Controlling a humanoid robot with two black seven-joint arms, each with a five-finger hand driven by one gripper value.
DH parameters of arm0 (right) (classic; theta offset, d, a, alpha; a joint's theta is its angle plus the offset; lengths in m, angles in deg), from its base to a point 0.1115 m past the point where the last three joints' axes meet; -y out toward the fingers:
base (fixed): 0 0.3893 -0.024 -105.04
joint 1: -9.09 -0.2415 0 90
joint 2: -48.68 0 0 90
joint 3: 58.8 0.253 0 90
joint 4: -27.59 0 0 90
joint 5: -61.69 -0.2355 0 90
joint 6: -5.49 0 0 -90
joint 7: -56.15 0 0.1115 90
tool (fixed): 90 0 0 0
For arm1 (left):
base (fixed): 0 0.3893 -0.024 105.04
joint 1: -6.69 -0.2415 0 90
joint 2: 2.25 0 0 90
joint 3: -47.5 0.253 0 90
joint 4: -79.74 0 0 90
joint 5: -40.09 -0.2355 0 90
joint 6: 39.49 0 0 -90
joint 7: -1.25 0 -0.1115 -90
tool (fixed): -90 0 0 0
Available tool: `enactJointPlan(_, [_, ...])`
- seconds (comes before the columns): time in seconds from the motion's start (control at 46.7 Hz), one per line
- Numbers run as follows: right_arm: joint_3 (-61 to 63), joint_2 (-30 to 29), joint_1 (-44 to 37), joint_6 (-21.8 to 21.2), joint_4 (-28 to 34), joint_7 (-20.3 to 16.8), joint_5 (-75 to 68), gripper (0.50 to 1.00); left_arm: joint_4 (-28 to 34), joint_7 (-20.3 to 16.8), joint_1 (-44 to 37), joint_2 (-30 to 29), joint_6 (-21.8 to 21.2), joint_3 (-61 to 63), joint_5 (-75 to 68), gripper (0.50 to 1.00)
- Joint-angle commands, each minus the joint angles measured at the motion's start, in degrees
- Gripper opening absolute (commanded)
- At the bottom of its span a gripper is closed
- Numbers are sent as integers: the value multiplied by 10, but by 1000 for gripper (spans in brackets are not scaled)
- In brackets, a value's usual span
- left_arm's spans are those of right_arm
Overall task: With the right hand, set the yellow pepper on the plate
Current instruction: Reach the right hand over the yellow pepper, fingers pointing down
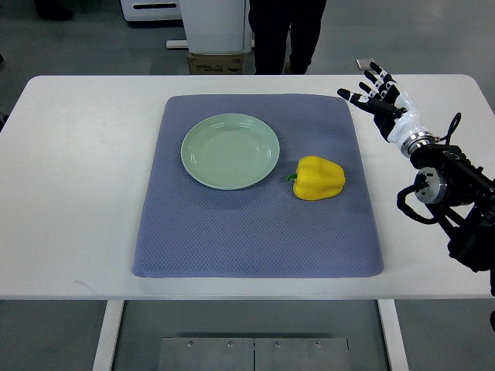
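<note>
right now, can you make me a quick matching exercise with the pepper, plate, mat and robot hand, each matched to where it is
Things:
1. yellow pepper
2. plate
3. mat
4. right hand

Places:
A. spread over the middle of the white table
B. open, above the table's far right corner
C. on the mat, left of the pepper
D. on its side on the mat, just right of the plate

Pairs: 1-D, 2-C, 3-A, 4-B

White table [77,193], grey floor [77,39]

The mat [255,224] is blue woven cloth, rough and matt. At its eleven o'clock, the plate [230,151] looks smooth, faintly glossy. The pepper [319,178] has waxy, shiny skin. The table [69,193] is smooth matt white.
</note>
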Motion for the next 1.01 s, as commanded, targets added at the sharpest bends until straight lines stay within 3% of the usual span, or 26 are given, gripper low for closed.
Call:
enactJointPlan(0.0, [-45,23,-3,-1,25,21,4,1000,-1,0,0,0,-1,0,-1,1000])
enactJointPlan(0.321, [-211,115,-52,-26,95,81,45,1000,0,0,0,0,0,0,0,1000])
enactJointPlan(0.492, [-254,125,-59,-28,100,116,120,1000,0,-1,0,0,-1,0,0,1000])
enactJointPlan(0.984, [-365,147,-107,-28,128,151,211,998,0,0,0,0,0,0,0,1000])
